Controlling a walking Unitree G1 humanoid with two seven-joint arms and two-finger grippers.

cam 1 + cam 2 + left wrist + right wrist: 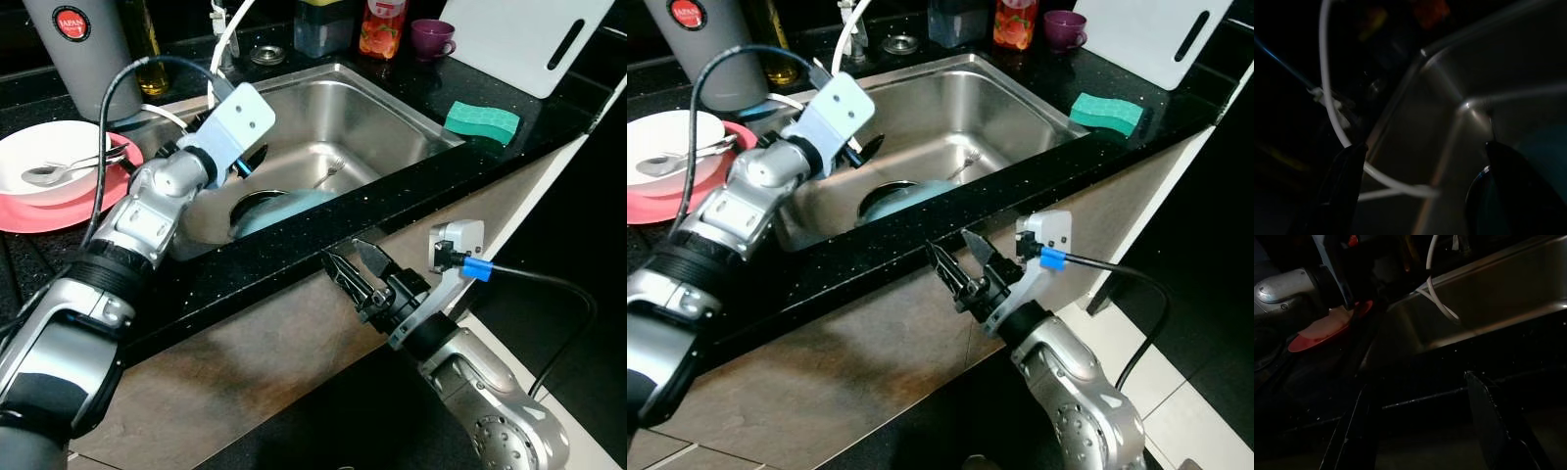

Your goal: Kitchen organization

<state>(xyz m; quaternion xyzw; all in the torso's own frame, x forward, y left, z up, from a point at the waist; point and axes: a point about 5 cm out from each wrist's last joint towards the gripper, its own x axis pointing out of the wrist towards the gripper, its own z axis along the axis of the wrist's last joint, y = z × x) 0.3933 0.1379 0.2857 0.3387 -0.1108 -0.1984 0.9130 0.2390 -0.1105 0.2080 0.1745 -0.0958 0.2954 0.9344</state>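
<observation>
Black speckled stone makes up the table (411, 186) in front of me, with a steel sink (382, 117) sunk into it. My left gripper (1415, 191) reaches over the sink's left rim, jaws spread and holding nothing; a white cable (1327, 98) loops between the fingers in the wrist view. On the sink floor lies a teal plate (284, 208), and a fork (328, 174) rests just beyond it. My right gripper (355, 264) hangs in front of the table's front edge, nearer than the sink, jaws released and empty.

Left of the sink sits a red plate (39, 211) carrying a white bowl (49, 162) with a spoon (59, 171) in it. Behind that stands a grey canister (83, 49). Right of the sink lies a green sponge (482, 119). Along the back I see a purple cup (431, 39), an orange-labelled bottle (384, 27) and a white cutting board (529, 39) leaning at the far right.
</observation>
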